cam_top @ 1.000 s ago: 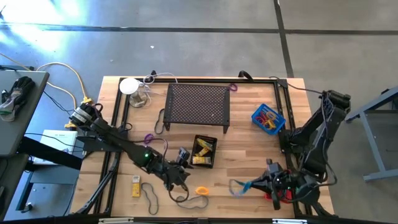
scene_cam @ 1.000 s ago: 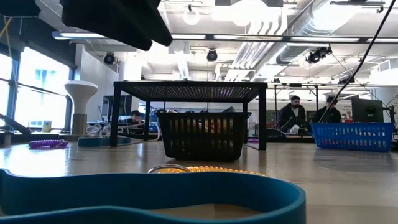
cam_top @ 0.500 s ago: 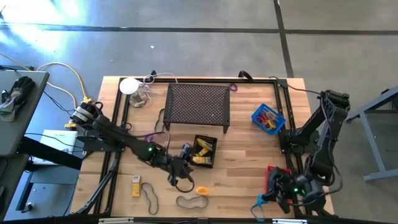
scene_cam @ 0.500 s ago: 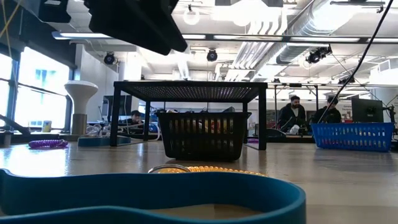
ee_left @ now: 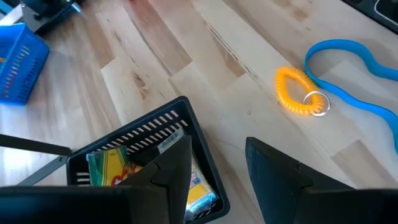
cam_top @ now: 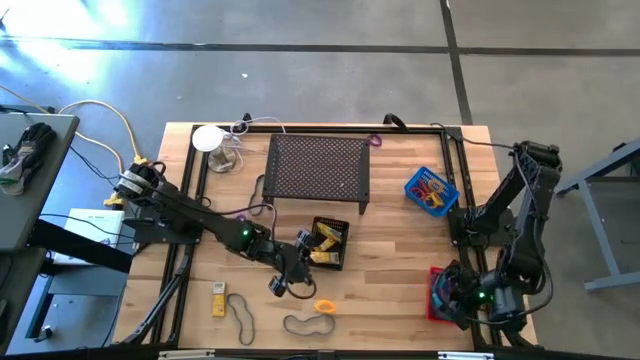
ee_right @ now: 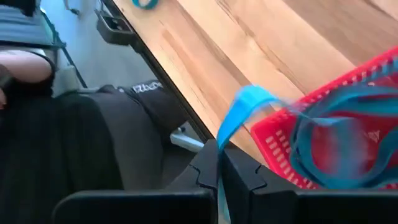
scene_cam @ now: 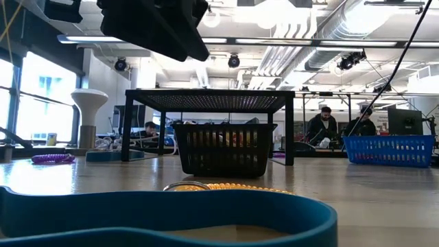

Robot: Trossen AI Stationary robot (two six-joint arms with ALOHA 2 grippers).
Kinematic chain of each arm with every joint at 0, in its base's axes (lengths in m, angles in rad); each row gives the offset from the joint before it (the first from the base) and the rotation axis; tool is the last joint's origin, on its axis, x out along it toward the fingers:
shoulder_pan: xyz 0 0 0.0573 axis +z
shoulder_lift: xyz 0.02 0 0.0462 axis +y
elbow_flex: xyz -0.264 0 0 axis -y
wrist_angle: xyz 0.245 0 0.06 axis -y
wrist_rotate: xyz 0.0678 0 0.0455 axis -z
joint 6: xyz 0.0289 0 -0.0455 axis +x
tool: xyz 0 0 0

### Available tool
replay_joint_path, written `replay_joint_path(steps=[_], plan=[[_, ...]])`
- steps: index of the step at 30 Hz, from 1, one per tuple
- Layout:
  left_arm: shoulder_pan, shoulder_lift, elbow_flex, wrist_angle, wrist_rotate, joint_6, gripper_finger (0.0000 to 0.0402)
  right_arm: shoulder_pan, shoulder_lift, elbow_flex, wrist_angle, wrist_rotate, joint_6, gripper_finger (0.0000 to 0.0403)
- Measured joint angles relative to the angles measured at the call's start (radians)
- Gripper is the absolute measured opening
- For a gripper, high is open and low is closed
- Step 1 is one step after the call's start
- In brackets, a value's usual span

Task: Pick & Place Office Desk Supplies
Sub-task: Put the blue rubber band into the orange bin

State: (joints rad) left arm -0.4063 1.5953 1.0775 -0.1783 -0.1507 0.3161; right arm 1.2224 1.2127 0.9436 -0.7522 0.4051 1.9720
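Note:
My right gripper [cam_top: 450, 300] hovers at the table's near right corner, over the red basket [cam_top: 437, 296], shut on a blue band [ee_right: 249, 99]. My left gripper [cam_top: 290, 272] is open and empty, just near of the black basket [cam_top: 328, 243], which holds yellow packets [ee_left: 109, 168]. An orange coil ring [ee_left: 297, 98] and another blue band [ee_left: 354, 62] lie flat on the wood beyond the left fingers. A yellow packet [cam_top: 218, 298] and a dark rubber-band loop [cam_top: 240, 315] lie near the left near edge. My right gripper pinches the blue band between its two fingers, on a single strip of it [ee_right: 222, 134], coming from above. The strip rises out of the fingers, bends over and reaches toward the red basket's rim [ee_right: 348, 81]. Its far end is blurred there.
The black perforated stand [cam_top: 318, 168] fills the table's far middle, and a blue basket [cam_top: 432, 190] sits to its right. A purple coil [scene_cam: 53, 158] lies to the left. A person in dark clothes [ee_right: 56, 143] is just beyond the table edge near my right gripper.
My right gripper carried the blue band toward the table's right, first dipping toward the near edge, then coming over the red basket. The band left the wood and travelled with it. My left gripper shifted a little toward the black basket.

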Motion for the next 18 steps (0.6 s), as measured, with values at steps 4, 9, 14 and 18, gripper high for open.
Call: replay_joint_path(steps=[4,9,14,18], plan=[[0.009,0.0,0.0,0.009,0.027,-0.002,0.0144,-0.007,-0.004,0.031,-0.011,-0.04,0.048,0.0003],[0.01,0.0,0.0,0.039,0.029,-0.025,0.0144,-0.008,-0.004,0.07,-0.095,-0.153,0.235,0.0003],[0.01,0.003,0.0,0.038,0.028,-0.058,0.0144,-0.019,-0.004,0.095,-0.131,-0.213,0.313,0.0003],[0.01,0.005,0.0,0.016,0.025,-0.07,0.0144,-0.066,-0.004,0.117,-0.143,-0.263,0.317,0.0003]])
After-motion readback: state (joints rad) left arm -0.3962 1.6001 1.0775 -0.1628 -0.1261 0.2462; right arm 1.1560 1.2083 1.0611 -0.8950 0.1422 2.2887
